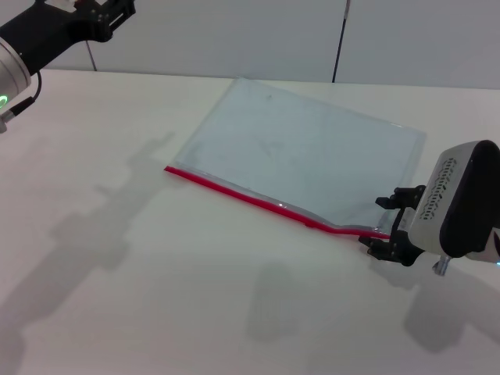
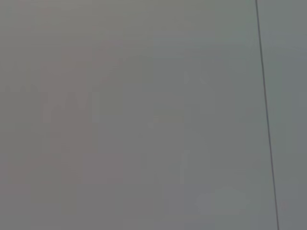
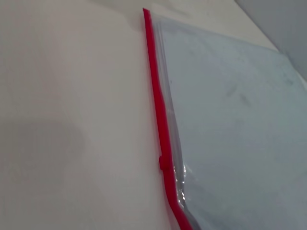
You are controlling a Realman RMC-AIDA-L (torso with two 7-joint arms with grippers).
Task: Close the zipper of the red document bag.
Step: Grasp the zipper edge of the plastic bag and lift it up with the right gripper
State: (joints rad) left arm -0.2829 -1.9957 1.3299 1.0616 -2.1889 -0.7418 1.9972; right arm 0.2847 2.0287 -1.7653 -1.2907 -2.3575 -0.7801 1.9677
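The red document bag (image 1: pixel 305 148) lies flat on the white table, a clear pale blue pouch. Its zipper (image 1: pixel 250 195) is the red strip along the near long edge. My right gripper (image 1: pixel 375 224) sits at the strip's right end, open, with the end of the strip between its two black fingers (image 1: pixel 391 199). The strip and plastic lift slightly there. The right wrist view looks along the zipper (image 3: pixel 157 100) and the bag (image 3: pixel 235 124), and a small red bump (image 3: pixel 163 163) sits on the strip. My left gripper (image 1: pixel 109 16) is raised at the far left, away from the bag.
The white table (image 1: pixel 156 297) stretches left and in front of the bag, carrying arm shadows. A grey wall with a dark vertical seam (image 1: pixel 340 39) stands behind the table. The left wrist view shows only that wall (image 2: pixel 144 115).
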